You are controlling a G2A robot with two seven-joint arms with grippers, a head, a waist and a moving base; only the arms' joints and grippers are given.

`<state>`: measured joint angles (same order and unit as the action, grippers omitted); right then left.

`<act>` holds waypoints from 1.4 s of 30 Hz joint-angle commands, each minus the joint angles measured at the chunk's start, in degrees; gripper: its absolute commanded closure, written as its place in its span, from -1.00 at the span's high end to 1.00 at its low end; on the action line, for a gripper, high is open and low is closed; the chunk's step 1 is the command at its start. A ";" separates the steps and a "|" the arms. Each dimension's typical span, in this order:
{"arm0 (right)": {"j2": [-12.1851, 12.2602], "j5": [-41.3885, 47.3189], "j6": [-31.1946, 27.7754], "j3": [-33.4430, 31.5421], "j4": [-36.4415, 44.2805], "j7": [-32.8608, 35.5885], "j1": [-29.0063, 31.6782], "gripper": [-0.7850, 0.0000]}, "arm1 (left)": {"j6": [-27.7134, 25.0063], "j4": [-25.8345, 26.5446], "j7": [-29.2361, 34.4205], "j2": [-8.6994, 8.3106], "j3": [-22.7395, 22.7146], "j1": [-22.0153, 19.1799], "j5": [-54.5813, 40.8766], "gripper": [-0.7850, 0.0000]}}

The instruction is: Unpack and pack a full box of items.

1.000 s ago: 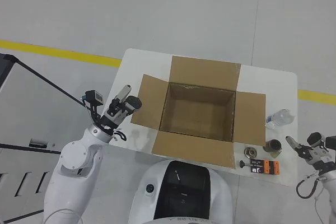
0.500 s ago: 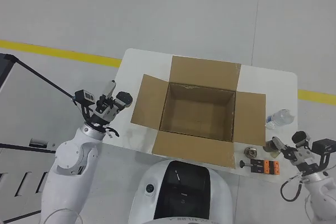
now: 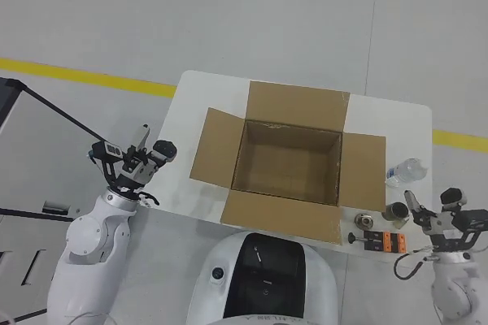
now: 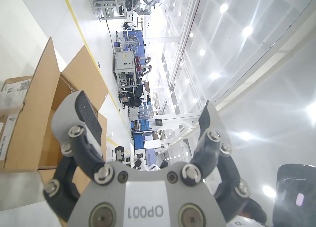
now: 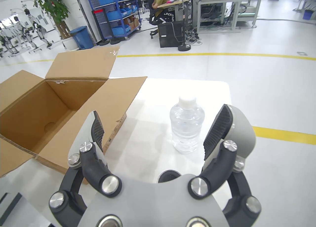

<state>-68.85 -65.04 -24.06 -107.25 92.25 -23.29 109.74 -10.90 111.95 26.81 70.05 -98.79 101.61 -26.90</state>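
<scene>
White table with an open cardboard box, flaps spread, at its centre. Left gripper, jaws wide and holding nothing, hangs off the table's left edge; right gripper, equally wide, at the near right corner. Upright water bottle, round fittings and orange-black tool sit right of the box.

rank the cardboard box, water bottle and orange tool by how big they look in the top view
cardboard box: largest by far
orange tool and water bottle: look about alike, so not ranked
</scene>
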 commanded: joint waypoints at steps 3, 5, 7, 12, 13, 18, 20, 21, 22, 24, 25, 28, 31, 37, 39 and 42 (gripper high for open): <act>-0.25 -1.07 4.04 2.44 -5.22 0.74 -5.28 1.00 | -0.01 0.00 0.00 0.00 0.00 0.00 -0.01 1.00; -0.52 -1.33 5.89 4.64 -8.28 1.13 -8.30 1.00 | -0.01 0.00 0.00 0.00 0.00 0.00 -0.01 1.00; -0.75 -1.74 7.67 6.38 -11.00 1.60 -11.01 1.00 | -0.01 0.00 0.00 0.00 0.00 0.00 -0.01 1.00; -1.08 -2.42 10.88 8.57 -16.38 2.92 -15.72 1.00 | -0.01 0.00 0.00 0.00 0.00 0.00 -0.01 1.00; -1.13 -2.17 11.13 8.82 -17.28 3.21 -16.38 1.00 | -0.01 0.00 0.00 0.00 0.00 0.00 -0.01 1.00; -1.28 -0.88 12.42 8.87 -19.40 4.12 -17.40 1.00 | -0.01 0.00 0.00 0.00 0.00 0.00 -0.01 1.00; -1.25 -0.73 12.38 8.83 -20.19 4.96 -18.19 1.00 | -0.01 0.00 0.00 0.00 0.00 0.00 -0.01 1.00; -1.23 -0.68 12.07 8.88 -20.65 5.28 -18.72 1.00 | -0.01 0.00 0.00 0.00 0.00 0.00 -0.01 1.00; -1.21 -0.76 12.10 8.92 -21.37 5.52 -19.45 1.00 | -0.01 0.00 0.00 0.00 0.00 0.00 -0.01 1.00; -1.24 -1.08 12.06 9.43 -23.12 5.84 -21.03 1.00 | -0.01 0.00 0.00 0.00 0.00 0.00 -0.01 1.00; -1.26 -1.43 12.12 9.82 -24.03 5.84 -21.86 1.00 | -0.01 0.00 0.00 0.00 0.00 0.00 -0.01 1.00; -1.37 -1.74 11.73 10.96 -26.77 6.28 -24.36 1.00 | -0.01 0.00 0.00 0.00 0.00 0.00 -0.01 1.00; -1.50 -2.31 12.20 12.00 -28.76 6.68 -26.40 1.00 | -0.01 0.00 0.00 0.00 0.00 0.00 -0.01 1.00; -1.69 -2.99 13.30 13.26 -31.49 6.33 -28.54 1.00 | -0.01 0.00 0.00 0.00 0.00 0.00 -0.01 1.00; -1.74 -2.93 13.63 13.40 -31.96 5.81 -28.81 1.00 | -0.01 0.00 0.00 0.00 0.00 0.00 -0.01 1.00; -1.76 -3.23 13.97 13.63 -32.76 5.41 -29.25 0.54 | -0.01 0.00 0.00 0.00 0.00 0.00 -0.01 1.00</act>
<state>-70.61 -68.16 -10.26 -93.66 59.81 -17.75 80.68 -10.90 111.95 26.81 70.05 -98.79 101.61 -26.91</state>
